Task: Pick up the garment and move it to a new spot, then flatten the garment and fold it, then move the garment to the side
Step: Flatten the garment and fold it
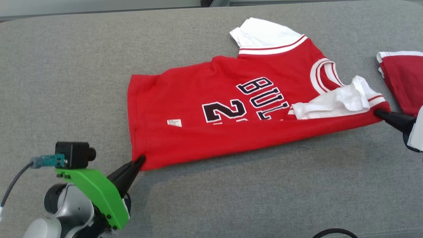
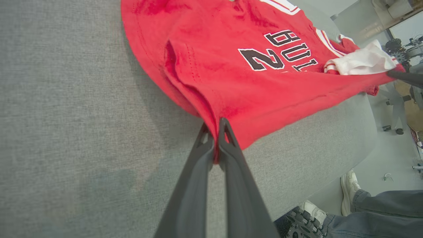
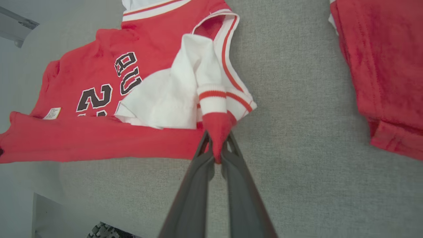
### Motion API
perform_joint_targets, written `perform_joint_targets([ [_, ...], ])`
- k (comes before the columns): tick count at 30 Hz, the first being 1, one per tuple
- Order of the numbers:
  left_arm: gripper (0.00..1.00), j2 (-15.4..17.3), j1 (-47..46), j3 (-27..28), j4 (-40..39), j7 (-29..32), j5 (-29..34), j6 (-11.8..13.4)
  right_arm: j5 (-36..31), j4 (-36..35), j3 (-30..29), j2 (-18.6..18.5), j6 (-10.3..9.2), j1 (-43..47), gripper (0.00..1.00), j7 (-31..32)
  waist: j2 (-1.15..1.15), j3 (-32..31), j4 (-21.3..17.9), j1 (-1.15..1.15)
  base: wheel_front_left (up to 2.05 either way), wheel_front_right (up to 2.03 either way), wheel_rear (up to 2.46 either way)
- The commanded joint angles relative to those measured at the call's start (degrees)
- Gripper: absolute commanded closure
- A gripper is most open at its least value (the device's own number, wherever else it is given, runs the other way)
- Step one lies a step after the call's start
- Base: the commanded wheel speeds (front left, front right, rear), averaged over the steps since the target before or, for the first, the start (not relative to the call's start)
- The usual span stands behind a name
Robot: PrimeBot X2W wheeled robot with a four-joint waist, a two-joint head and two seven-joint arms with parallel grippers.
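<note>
Pinched in the left gripper (image 1: 140, 160) is a hem corner of the red jersey (image 1: 205, 138), whose shoulder end is clamped by the right gripper (image 1: 379, 113), the jersey being stretched half-folded over the grey surface (image 1: 66, 82).

A red jersey (image 1: 198, 138) lies half-folded, edge seemingly lifted.

A red basketball jersey (image 1: 205, 135) lies on the grey upholstered surface (image 1: 66, 82), its near edge folded up over the black lettering. The left gripper (image 1: 141, 159) pinches its near left hem corner. The right gripper (image 1: 378, 113) pinches its right corner, beside a crumpled white sleeve (image 1: 333, 102). Another red garment (image 1: 404, 79) lies at the right edge.
</note>
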Motion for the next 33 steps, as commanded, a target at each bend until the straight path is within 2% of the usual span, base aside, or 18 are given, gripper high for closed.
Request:
perform_joint_targets([
  [1,1.00,0.1,1.5,0.5,-0.3,-0.6,-0.4,0.5,-0.4,-0.4,-0.6,0.1,0.02,1.5,1.00,0.7,0.00,-0.1,-0.2,0.00,0.00,0.00,0.00],
  [8,1.00,-3.4,10.9,-1.3,-0.1,-5.1,-0.6,1.4,-2.5,-4.2,-7.5,2.5,0.01,12.0,1.00,3.9,0.00,0.5,-0.1,0.00,0.00,0.00,0.00],
  [14,1.00,-6.4,15.6,-3.4,3.6,-9.1,0.8,1.5,-5.9,-4.0,-10.7,5.4,0.01,19.0,1.00,0.5,0.00,1.4,0.1,0.00,0.00,0.00,0.00],
  [15,1.00,-6.7,16.0,-3.5,4.2,-9.7,1.1,1.6,-6.7,-3.6,-10.8,5.9,0.01,19.5,0.72,-1.0,0.00,1.5,0.2,0.00,0.00,0.00,0.00],
  [16,0.62,-6.9,16.5,-3.7,4.8,-10.1,1.3,1.7,-7.4,-3.4,-10.4,6.3,0.01,20.0,0.10,-2.0,0.00,1.5,0.3,0.00,0.00,0.00,0.00],
  [17,0.00,-6.8,16.9,-3.9,5.2,-10.5,1.9,1.6,-7.9,-3.4,-9.7,6.2,0.02,20.5,0.00,-2.6,0.00,1.5,0.3,0.00,0.00,0.00,0.00],
  [20,0.00,-6.1,17.1,-4.2,5.6,-11.3,2.9,1.8,-8.2,-4.3,-8.5,5.0,0.02,20.4,0.00,-4.2,0.00,1.6,0.6,0.00,0.00,0.00,0.00],
  [25,0.00,-2.8,15.4,-2.1,2.8,-12.9,7.6,4.1,-6.8,-9.8,-8.6,2.3,0.02,17.0,0.00,-6.2,0.00,3.1,1.1,0.00,0.00,0.00,0.00],
  [29,0.00,-3.0,8.4,-0.5,0.9,-13.5,9.5,5.0,-9.9,-12.9,-9.2,1.2,0.01,9.1,0.00,-10.8,0.00,6.5,2.2,0.00,0.00,0.00,0.00],
  [33,0.00,-4.6,-4.3,-1.6,6.3,-12.4,11.4,4.7,-15.3,-9.5,-5.4,1.7,0.00,-3.0,0.00,-14.3,0.00,11.8,3.9,0.00,0.00,0.00,0.00],
])
